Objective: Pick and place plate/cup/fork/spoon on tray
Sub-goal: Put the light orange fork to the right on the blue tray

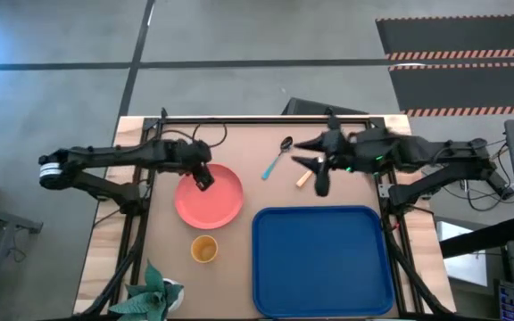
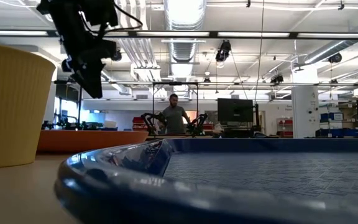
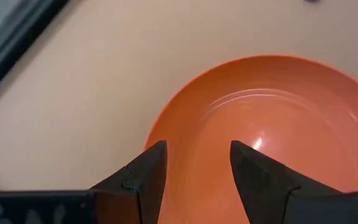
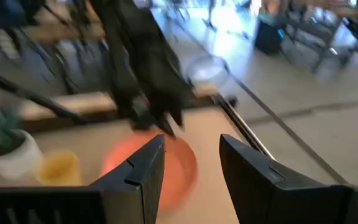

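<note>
High view: left gripper (image 1: 203, 177) hangs over the far-left rim of the plate (image 1: 210, 196), its fingers (image 3: 146, 180) parted a moderate way with nothing between them; in the left wrist view they both show over the plate, inside its edge. Right gripper (image 1: 319, 171) hovers by the fork (image 1: 303, 179), whose peach handle shows just beside it while its tines are hidden under the arm; its fingers (image 4: 140, 172) are likewise apart and empty. Spoon (image 1: 276, 158) lies just left of that gripper, bowl toward the far edge, teal handle slanting toward the plate. Cup (image 1: 204, 249) stands near the plate's front edge, apart from it. Tray (image 1: 323, 260) occupies the front centre-right of the table (image 1: 239, 143), bare inside. A teal plant (image 1: 153, 290) sits at the front-left corner. In the low view a person (image 2: 174, 116) stands far behind the table.
</note>
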Action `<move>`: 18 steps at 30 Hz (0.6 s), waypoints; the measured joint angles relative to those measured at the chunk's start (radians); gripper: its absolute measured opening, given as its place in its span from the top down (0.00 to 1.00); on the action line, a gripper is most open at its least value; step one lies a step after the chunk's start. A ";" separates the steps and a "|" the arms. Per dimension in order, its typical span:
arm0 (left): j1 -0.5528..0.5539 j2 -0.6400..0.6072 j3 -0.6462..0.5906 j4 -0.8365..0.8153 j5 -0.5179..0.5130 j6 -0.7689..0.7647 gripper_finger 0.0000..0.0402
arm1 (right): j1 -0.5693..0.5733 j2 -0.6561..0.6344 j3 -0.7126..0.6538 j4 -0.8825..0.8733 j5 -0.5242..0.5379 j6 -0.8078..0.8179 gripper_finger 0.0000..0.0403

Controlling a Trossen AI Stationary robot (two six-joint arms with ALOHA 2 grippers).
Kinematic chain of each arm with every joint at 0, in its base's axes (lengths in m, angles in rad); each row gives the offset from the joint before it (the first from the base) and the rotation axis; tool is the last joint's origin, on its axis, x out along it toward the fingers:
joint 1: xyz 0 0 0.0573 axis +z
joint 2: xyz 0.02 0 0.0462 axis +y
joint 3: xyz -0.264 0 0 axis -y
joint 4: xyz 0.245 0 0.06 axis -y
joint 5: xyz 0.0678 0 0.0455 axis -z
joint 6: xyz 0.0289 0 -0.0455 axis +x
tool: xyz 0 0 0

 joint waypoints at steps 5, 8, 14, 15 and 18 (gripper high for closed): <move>0.055 0.021 0.002 0.036 0.031 0.029 0.60 | 0.000 -0.034 0.007 -0.012 0.001 -0.004 0.64; 0.068 0.017 0.003 0.063 0.043 0.056 0.60 | 0.000 -0.039 0.004 -0.020 -0.001 -0.015 0.64; 0.082 0.007 0.003 0.078 0.074 0.056 0.60 | -0.001 -0.049 0.005 -0.096 0.022 -0.022 0.64; 0.082 0.005 0.003 0.079 0.075 0.056 0.60 | -0.002 -0.050 0.005 -0.142 0.047 -0.002 0.64; 0.083 -0.001 0.007 0.080 0.074 0.054 0.60 | -0.016 -0.050 0.004 -0.323 0.137 0.129 0.64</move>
